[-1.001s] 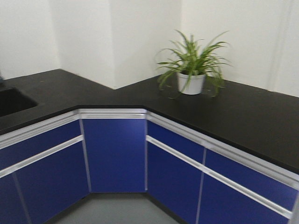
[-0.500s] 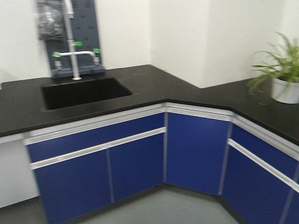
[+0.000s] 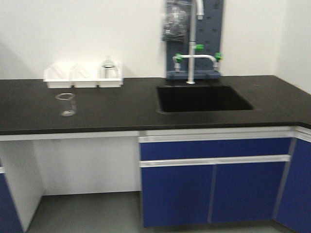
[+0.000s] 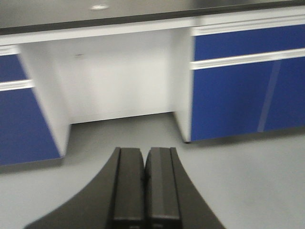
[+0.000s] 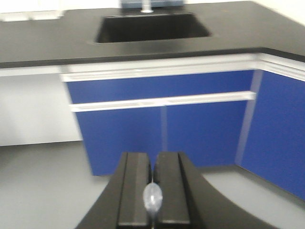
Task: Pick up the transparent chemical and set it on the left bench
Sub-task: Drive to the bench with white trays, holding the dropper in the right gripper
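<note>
- As the front view faces the wall, the transparent chemical (image 3: 66, 104) stands upright on the black surface (image 3: 121, 109). It is well left of the sink (image 3: 206, 97) and its tap (image 3: 193, 43).
- Behind the beaker, against the wall, sits a white tray (image 3: 82, 83) with a clear flask (image 3: 109, 68) at its right end; the beaker and the tray are apart.
- Blue cabinets (image 3: 214, 189) fill the space below the sink, and an open knee space lies below the beaker.
- From the left wrist, the left claw (image 4: 144, 186) has its two black fingers pressed together with nothing between them. It points about level, over the grey floor (image 4: 248, 181), toward the knee space, with the surface edge beyond and lower than it.
- From the right wrist, the right claw (image 5: 153, 181) is drawn together to a thin slit. A small pale glassy blob (image 5: 152, 198) shows at that slit; I cannot tell what it is.
- Both claws are well apart from the beaker, which rests untouched on the surface.
</note>
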### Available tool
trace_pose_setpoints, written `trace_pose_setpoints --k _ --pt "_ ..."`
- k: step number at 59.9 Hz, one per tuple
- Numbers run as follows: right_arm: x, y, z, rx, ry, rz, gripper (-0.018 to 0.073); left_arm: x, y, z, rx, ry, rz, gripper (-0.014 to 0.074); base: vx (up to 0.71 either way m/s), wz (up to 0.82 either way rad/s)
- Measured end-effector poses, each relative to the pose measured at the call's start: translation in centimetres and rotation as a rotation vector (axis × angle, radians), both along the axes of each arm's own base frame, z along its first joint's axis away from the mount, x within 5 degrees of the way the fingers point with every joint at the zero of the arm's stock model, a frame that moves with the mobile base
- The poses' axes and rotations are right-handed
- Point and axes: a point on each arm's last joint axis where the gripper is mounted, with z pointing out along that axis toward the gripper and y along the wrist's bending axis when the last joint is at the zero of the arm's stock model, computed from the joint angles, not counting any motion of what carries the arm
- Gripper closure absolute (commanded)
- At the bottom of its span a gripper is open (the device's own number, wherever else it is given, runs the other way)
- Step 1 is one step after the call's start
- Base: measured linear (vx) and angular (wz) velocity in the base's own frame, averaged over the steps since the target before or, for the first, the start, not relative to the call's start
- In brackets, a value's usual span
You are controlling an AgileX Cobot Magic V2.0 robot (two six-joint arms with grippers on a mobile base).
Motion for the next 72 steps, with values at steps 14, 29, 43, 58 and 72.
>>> trace_pose_setpoints --k 14,29,43,58,72 --pt "0.00 0.00 0.00 0.000 0.000 0.000 0.0562 0.00 0.00 0.00 0.000 0.000 0.000 0.0600 0.27 0.61" --pt "0.00 0.00 0.00 0.000 0.000 0.000 0.0562 0.00 0.00 0.00 0.000 0.000 0.000 0.0600 0.31 0.53" --pt "0.00 0.00 0.00 0.000 0.000 0.000 0.0562 0.00 0.00 0.00 0.000 0.000 0.000 0.0600 0.34 0.53" --pt "0.00 0.00 -0.01 0.000 0.001 0.000 0.0562 0.00 0.00 0.00 0.000 0.000 0.000 0.0600 0.38 0.55" --pt "0.00 0.00 0.00 0.000 0.000 0.000 0.0562 0.00 0.00 0.00 0.000 0.000 0.000 0.0600 0.44 0.33"
